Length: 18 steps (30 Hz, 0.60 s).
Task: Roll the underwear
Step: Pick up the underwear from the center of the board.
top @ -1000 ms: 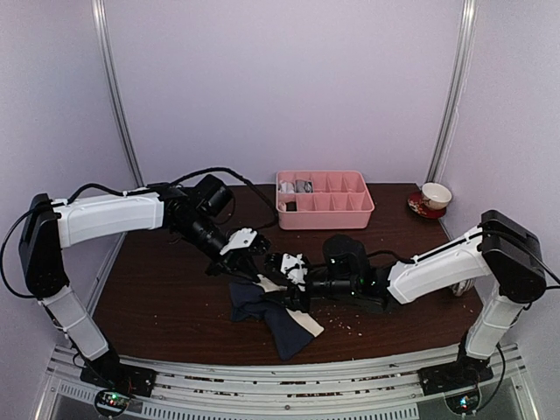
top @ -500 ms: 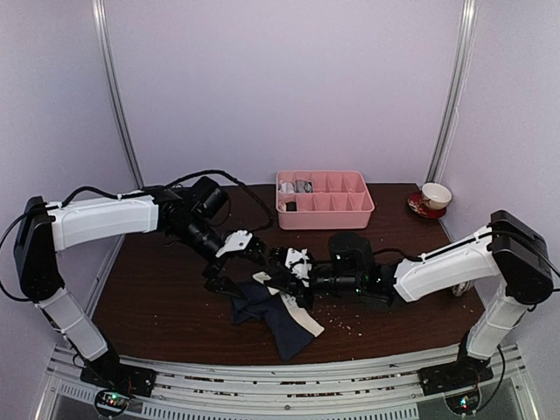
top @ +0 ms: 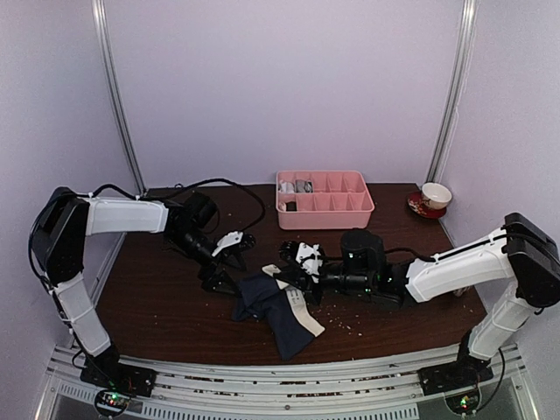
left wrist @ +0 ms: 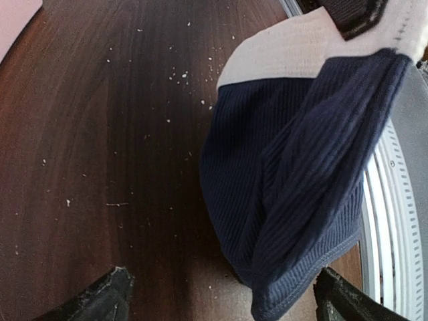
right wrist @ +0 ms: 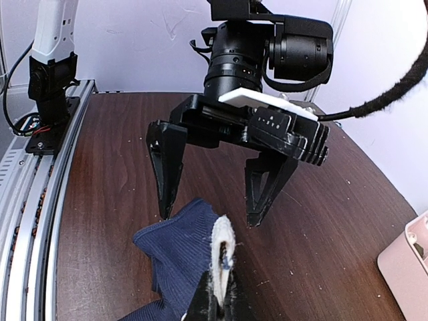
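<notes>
Navy ribbed boxer briefs [top: 273, 308] lie crumpled, unrolled; right gripper's [right wrist: 215, 294] jaws pinch the cream waistband [right wrist: 221, 242]; left gripper's [right wrist: 208, 217] jaws gape empty.

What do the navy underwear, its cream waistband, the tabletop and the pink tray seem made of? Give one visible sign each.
The navy underwear: soft knit cloth, matte; fine ribs and limp folds.
The cream waistband: probably elastic webbing; flatter, denser, stitched.
The tabletop: dark wood or wood-look laminate, slight sheen; grain streaks.
The pink tray: likely moulded plastic; smooth, even colour, thin dividers.
</notes>
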Each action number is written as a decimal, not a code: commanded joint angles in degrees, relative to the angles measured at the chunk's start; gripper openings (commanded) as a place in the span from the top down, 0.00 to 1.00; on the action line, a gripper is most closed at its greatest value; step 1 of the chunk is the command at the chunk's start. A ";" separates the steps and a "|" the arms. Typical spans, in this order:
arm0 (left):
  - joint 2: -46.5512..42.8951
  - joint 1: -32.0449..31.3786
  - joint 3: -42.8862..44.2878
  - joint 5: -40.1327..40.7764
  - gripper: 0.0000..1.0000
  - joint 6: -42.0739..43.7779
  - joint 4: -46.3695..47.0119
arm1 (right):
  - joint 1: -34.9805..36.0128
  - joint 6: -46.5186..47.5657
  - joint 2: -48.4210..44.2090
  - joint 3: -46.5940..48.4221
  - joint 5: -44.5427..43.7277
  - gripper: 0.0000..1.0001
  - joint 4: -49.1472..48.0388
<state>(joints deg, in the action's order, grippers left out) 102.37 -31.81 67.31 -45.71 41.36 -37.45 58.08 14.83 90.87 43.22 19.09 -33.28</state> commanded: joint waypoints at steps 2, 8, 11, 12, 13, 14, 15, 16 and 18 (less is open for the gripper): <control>1.65 0.55 2.36 -6.69 0.06 -1.14 -2.67 | -0.28 0.13 -0.48 -0.80 -2.06 1.00 -1.77; 5.24 1.11 5.68 -12.01 0.25 6.42 -12.51 | -0.34 0.51 -0.43 -0.82 -2.96 1.00 -1.39; 6.37 1.40 6.73 -13.43 0.37 9.91 -16.40 | -0.33 0.72 -0.48 -0.79 -3.39 1.00 -1.12; 6.58 1.39 6.90 -13.47 0.39 10.44 -17.08 | -0.33 0.85 -0.44 -0.81 -3.44 1.00 -1.02; 6.84 1.41 7.02 -13.44 0.40 10.91 -17.67 | -0.32 0.96 -0.45 -0.73 -3.49 1.00 -0.89; 6.94 1.47 7.11 -13.42 0.42 11.46 -18.26 | -0.30 0.99 -0.43 -0.70 -3.57 1.00 -0.71; 6.97 1.43 7.13 -13.43 0.44 11.69 -18.70 | -0.34 1.07 -0.42 -0.66 -3.74 1.00 -0.62; 6.97 1.47 7.18 -13.44 0.45 11.95 -19.04 | -0.33 1.12 -0.50 -0.68 -3.87 1.00 -0.55; 6.90 1.49 7.37 -13.29 0.51 11.92 -19.42 | -0.34 1.24 -0.52 -0.63 -3.96 1.00 -0.48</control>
<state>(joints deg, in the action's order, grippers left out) 108.79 -30.79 72.79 -56.60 50.19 -53.17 58.08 15.27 90.87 43.11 16.51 -33.21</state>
